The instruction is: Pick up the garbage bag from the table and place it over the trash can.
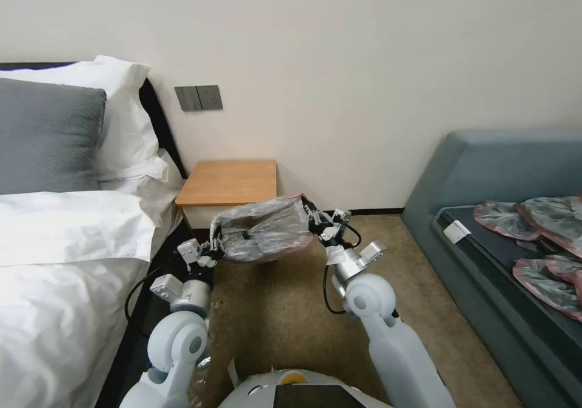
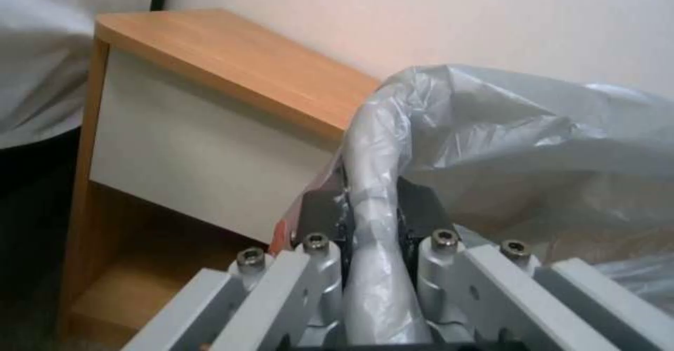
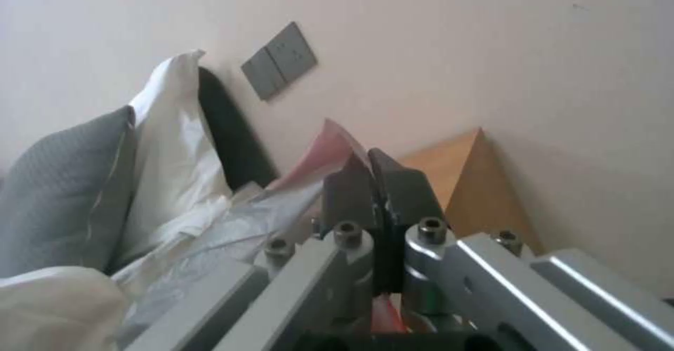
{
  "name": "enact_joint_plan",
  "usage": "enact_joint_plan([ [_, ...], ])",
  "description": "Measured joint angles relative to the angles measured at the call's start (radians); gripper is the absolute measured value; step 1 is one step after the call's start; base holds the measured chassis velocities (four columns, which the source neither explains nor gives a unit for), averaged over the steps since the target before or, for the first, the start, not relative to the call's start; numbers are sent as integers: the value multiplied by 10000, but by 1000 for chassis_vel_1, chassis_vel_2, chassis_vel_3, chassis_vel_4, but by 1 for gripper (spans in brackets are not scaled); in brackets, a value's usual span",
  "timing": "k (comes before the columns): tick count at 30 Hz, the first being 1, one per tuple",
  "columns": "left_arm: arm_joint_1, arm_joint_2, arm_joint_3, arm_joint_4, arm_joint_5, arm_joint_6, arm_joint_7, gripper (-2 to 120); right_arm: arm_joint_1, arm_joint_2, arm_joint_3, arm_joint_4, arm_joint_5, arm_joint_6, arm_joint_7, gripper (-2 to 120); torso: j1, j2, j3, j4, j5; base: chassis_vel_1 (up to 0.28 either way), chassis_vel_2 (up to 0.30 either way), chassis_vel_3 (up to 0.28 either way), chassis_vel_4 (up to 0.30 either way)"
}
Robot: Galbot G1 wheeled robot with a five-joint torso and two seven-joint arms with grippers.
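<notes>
The garbage bag (image 1: 264,229), crinkly grey plastic with a pinkish-red rim, hangs stretched between my two grippers in front of the table (image 1: 227,182). My left gripper (image 1: 213,242) is shut on the bag's left end; the left wrist view shows a bunched fold of the bag (image 2: 376,182) pinched between its fingers, beside the table's white drawer front (image 2: 204,151). My right gripper (image 1: 313,215) is shut on the right end, with the pink rim (image 3: 319,156) caught in its closed jaws and the table (image 3: 456,182) behind it. The trash can is hidden.
A bed with white linen (image 1: 60,262) and a grey pillow (image 1: 45,135) runs along the left. A blue-grey sofa (image 1: 509,214) on the right carries several more bags (image 1: 545,238). Beige carpet (image 1: 279,317) lies between them. A wall switch plate (image 1: 198,97) sits above the table.
</notes>
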Motion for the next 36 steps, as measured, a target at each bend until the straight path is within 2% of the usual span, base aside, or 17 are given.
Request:
enact_joint_plan([
  [11,81,58,-95,-6,-13,16,754,7,680,-342,43,-577,523,-257,14,0,0,0,0,0,0,0,0,0,0],
  [16,9,46,-185,5,-256,31,856,7,629,-521,104,-617,732,-412,43,0,0,0,0,0,0,0,0,0,0],
  [25,-173,18,-302,162,-972,109,709,7,106,-779,195,-222,946,-545,112,0,0,0,0,-1,-1,0,0,0,0],
  [28,-285,-26,-316,185,-1588,255,462,7,-123,-802,203,-78,931,-570,115,0,0,0,0,0,-1,0,0,0,0],
  [36,-598,-40,-389,375,-2368,495,76,7,-568,-775,202,162,557,-552,67,0,0,0,0,-1,0,0,0,0,0],
])
